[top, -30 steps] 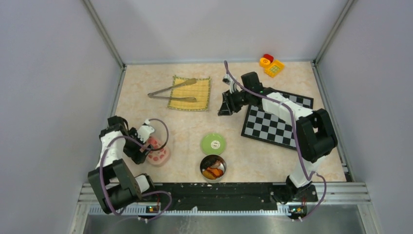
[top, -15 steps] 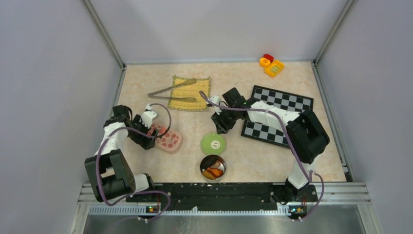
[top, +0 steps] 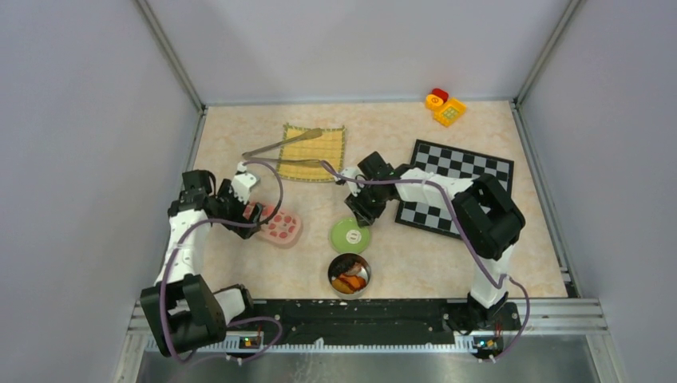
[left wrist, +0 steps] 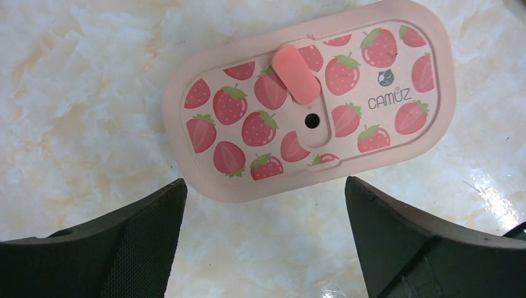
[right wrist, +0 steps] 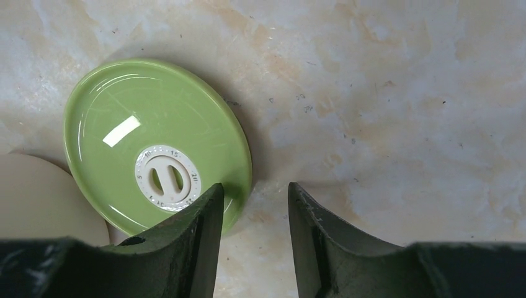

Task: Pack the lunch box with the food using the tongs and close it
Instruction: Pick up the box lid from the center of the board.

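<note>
The marbled worktop (top: 415, 263) carries a chessboard (top: 479, 169) on the right and a yellow mat (top: 319, 144) at the back. The tongs (top: 279, 144) lie untouched across the mat's left edge, joined end off the mat, right by the left arm's wrist.

The left gripper (top: 243, 206) hangs over the left end of a pink lid (top: 281, 228) printed with strawberries. In the wrist view its fingers (left wrist: 124, 248) stand wide and hold nothing, with the lid (left wrist: 310, 105) flat on the worktop beyond them.

The right gripper (top: 363, 209) is low at the far edge of the green lid (top: 350, 236). Its fingers (right wrist: 186, 248) stand a narrow gap apart, and the lid's rim (right wrist: 142, 136) runs under the left one. Whether they touch it I cannot tell.

Just in front of the green lid stands the open round tin (top: 349, 260). The food (top: 349, 281) is inside, orange and brown pieces.

Toy blocks (top: 443, 105) sit in the far right corner.
</note>
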Controlling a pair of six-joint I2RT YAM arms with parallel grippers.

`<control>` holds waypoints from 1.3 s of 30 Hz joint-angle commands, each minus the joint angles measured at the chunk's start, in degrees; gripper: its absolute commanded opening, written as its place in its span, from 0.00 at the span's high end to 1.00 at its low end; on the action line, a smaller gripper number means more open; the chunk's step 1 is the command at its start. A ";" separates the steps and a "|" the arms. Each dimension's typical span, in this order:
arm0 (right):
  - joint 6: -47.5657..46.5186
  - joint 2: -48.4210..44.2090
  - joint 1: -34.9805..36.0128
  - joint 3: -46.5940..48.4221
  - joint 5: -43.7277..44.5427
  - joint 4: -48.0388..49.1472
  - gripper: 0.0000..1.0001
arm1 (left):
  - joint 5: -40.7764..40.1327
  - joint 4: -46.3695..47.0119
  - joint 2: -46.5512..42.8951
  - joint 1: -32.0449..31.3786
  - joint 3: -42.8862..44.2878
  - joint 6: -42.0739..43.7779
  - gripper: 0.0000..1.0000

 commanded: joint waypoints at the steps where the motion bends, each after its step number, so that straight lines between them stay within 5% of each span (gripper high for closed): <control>1: -0.30 2.30 1.33 1.03 -0.03 -0.59 0.59 | 3.53 1.68 -2.29 -0.24 1.26 -2.32 0.01; 6: -0.59 2.89 1.96 0.84 0.36 -0.85 0.69 | 4.57 2.95 -2.89 -0.24 1.37 -4.20 0.01; 12: -1.25 1.41 0.65 2.57 1.68 -2.33 1.00 | 4.55 3.21 -2.61 -0.21 0.50 -4.85 0.01; 39: 1.52 -14.18 -6.87 4.76 -3.62 -1.33 1.00 | 10.03 4.15 -2.87 -0.25 3.82 -9.34 0.01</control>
